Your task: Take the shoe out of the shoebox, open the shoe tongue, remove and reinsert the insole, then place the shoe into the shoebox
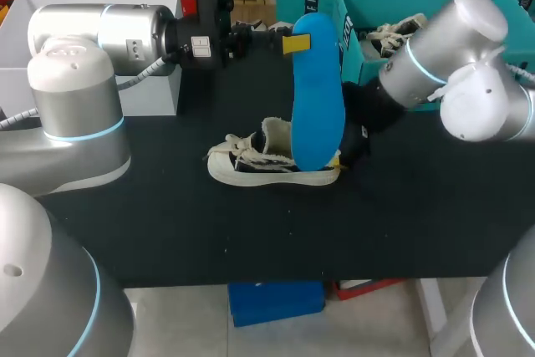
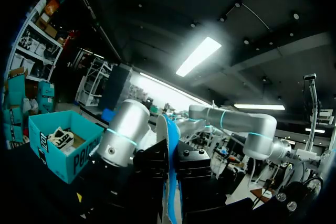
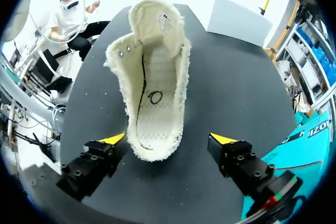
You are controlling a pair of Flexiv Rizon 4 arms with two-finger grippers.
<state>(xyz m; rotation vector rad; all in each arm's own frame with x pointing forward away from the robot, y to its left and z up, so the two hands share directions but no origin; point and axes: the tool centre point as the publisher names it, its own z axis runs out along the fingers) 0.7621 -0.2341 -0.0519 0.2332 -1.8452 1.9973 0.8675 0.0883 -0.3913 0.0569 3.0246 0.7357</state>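
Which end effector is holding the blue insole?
The left end effector, clamped on the insole at its top; the right end effector stands open around the shoe, not touching.

We count here | shoes: 2, namely shoe (image 1: 267, 175) and second shoe (image 1: 399, 31) | insole (image 1: 318, 98): 1 | shoebox (image 1: 353, 48) on the table: 1 | white box (image 1: 159, 98): 1
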